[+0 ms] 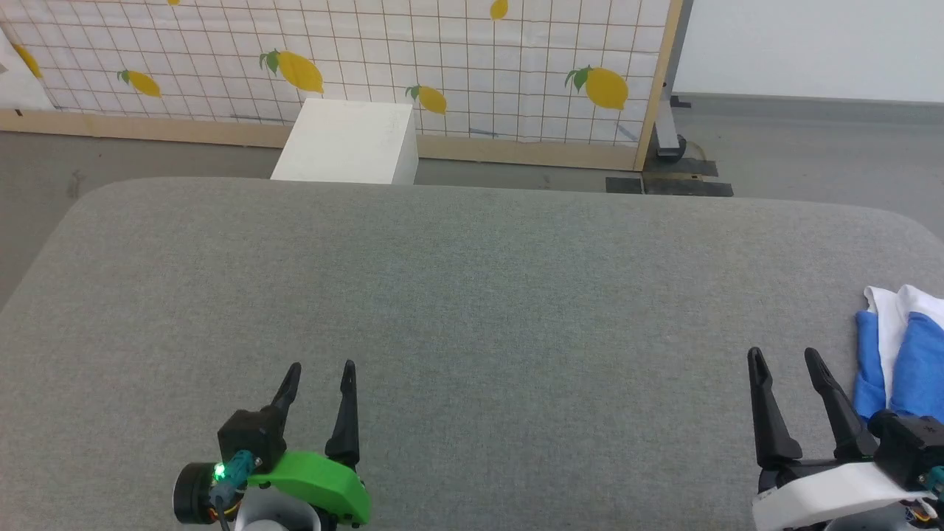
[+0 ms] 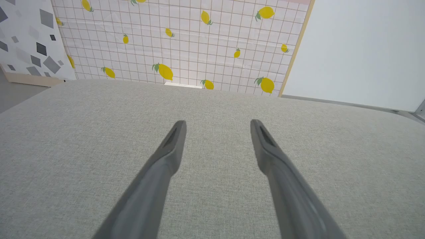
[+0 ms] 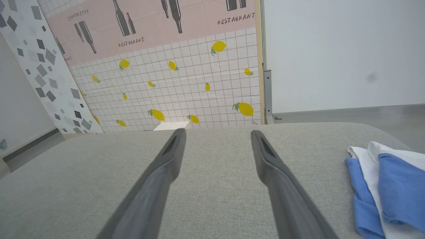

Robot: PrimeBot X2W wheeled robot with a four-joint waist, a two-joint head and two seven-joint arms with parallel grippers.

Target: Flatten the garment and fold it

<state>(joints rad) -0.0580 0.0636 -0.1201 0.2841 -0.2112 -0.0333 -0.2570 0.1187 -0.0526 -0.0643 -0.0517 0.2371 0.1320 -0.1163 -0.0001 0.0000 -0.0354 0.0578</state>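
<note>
A wide table (image 1: 472, 295) covered in grey woven cloth takes up most of the head view, and everything else is placed against it. The garment (image 1: 913, 361) lies bunched at the table's right edge, toward the near side, with blue folds lapped over white ones. The picture's border cuts off part of it, so its full spread cannot be told. The right gripper (image 1: 782, 354) hovers over the table's near right part, just to the left of the garment. Its two dark fingers are spread apart with nothing between them. In the right wrist view a strip of bare grey cloth separates the closer finger from the nearest blue fold, so the two do not touch. The left gripper (image 1: 321, 365) sits over the table's near left part, well apart from the garment. Its fingers are likewise parted and hold nothing, and only table cloth shows between them in the left wrist view. A green light glows on its wrist. Beyond the table's far edge a white box (image 1: 346, 140) stands on the grey floor (image 1: 811, 155). Behind it is a screen (image 1: 442, 51) printed with a tile grid and yellow lemons in a pale wooden frame.
</note>
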